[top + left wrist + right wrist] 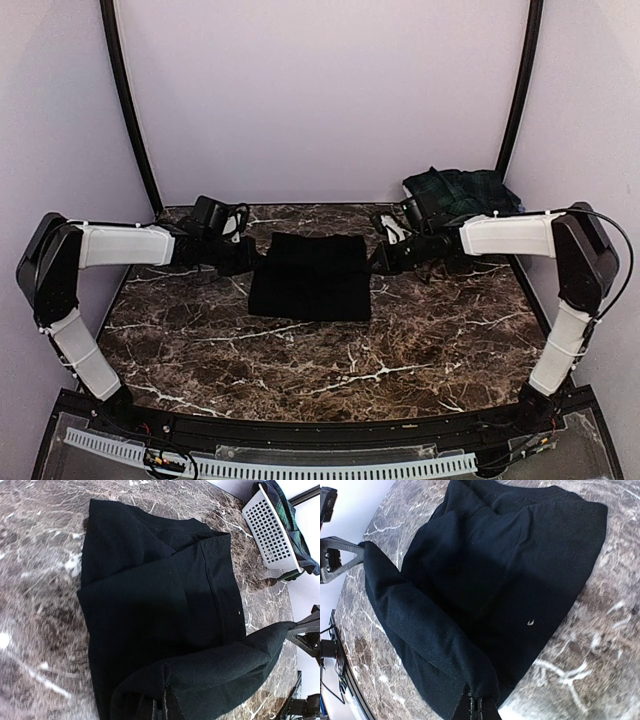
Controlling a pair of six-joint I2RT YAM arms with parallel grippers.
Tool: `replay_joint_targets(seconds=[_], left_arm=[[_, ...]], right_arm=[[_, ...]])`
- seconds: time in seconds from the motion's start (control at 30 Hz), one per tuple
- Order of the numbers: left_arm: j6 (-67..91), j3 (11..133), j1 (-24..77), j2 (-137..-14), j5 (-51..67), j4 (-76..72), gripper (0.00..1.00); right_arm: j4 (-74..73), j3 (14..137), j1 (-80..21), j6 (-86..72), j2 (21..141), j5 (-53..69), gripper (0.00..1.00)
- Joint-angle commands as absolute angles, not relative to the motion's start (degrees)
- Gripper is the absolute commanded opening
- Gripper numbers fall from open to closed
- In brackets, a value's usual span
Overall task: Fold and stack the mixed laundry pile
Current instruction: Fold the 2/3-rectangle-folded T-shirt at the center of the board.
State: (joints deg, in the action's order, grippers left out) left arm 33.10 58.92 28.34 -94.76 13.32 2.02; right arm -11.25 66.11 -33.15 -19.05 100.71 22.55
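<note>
Both grippers are pressed tight on fabric: the left gripper (256, 257) pinches the left end of a raised edge of the black cloth (310, 277), and the right gripper (380, 257) pinches the right end of the same edge, so a band of cloth stretches between them above the rest of the piece. The black cloth lies folded flat at the middle of the marble table (400, 350), directly between the two grippers, its far part level with their fingertips. The tartan skirt (460, 188) sits well apart at the far right corner, draped over a white basket (272, 527) behind the right arm. Each arm rises from its base at the near edge, bends at a high elbow out to its side and reaches inward, forearm roughly level, wrist low over the table
</note>
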Motion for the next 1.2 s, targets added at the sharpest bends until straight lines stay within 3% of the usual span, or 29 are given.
replay_joint_targets(seconds=[0.0, 0.33, 0.6, 0.77, 0.9, 1.17], left_arm=[[29.04, 65.37, 27.58, -98.25, 14.68, -0.68, 0.0], [27.74, 77.8, 22.75, -109.7, 16.92, -0.94, 0.0], [28.12, 88.86, 21.62, -124.43, 19.12, -0.48, 0.0], [28.09, 91.2, 21.77, -128.13, 19.55, 2.42, 0.0], [27.87, 87.47, 22.82, -127.04, 19.58, 2.87, 0.0], [31.13, 67.71, 27.05, -115.57, 18.58, -4.02, 0.0]], right_arm=[[-10.4, 72.55, -30.32, -16.08, 103.94, 24.29, 0.0], [-10.34, 84.92, -24.86, -15.14, 114.03, 25.82, 0.0], [-11.44, 98.49, -23.47, -15.74, 131.02, 28.26, 0.0], [-11.24, 99.96, -23.51, -16.61, 134.0, 28.75, 0.0], [-10.98, 96.07, -24.04, -16.73, 132.78, 28.93, 0.0], [-3.89, 75.64, -29.07, -18.71, 120.56, 26.94, 0.0]])
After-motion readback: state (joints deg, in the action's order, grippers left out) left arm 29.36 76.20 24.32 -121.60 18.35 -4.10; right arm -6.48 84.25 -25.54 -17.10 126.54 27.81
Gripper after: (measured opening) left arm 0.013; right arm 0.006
